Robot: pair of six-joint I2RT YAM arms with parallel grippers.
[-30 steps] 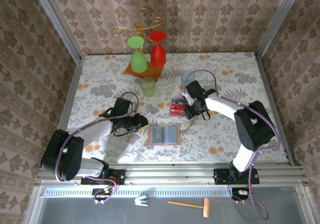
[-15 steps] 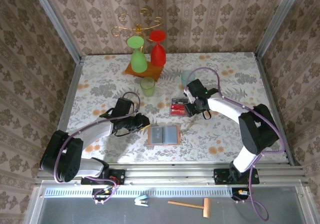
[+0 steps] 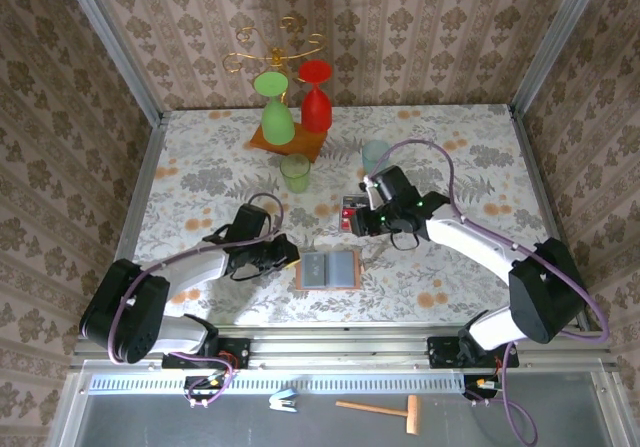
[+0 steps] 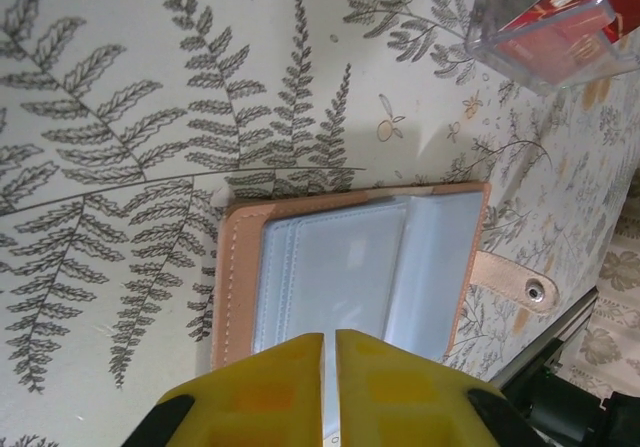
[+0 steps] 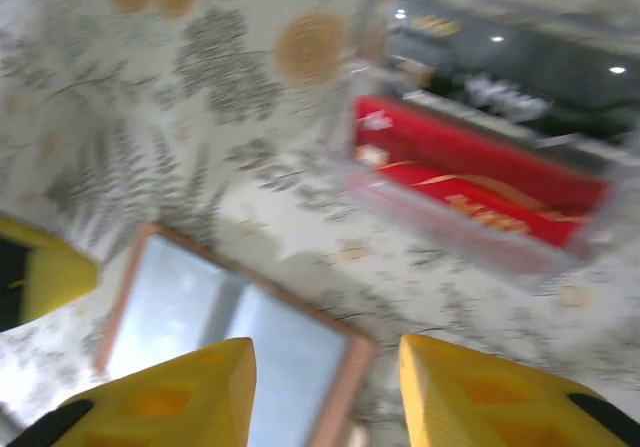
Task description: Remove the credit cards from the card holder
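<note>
Left wrist: left end effector (image 4: 329, 352) pinched shut, empty, bottom centre, above open card holder (image 4: 350, 267). Right wrist: right end effector (image 5: 325, 367) parted, empty; credit cards (image 5: 480, 182) upper right.

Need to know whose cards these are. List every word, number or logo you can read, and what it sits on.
No text here can be read.
credit cards in the clear box: gold and pale markings on red, too blurred to read.
card holder: open, plain clear sleeves, no print visible.
</note>
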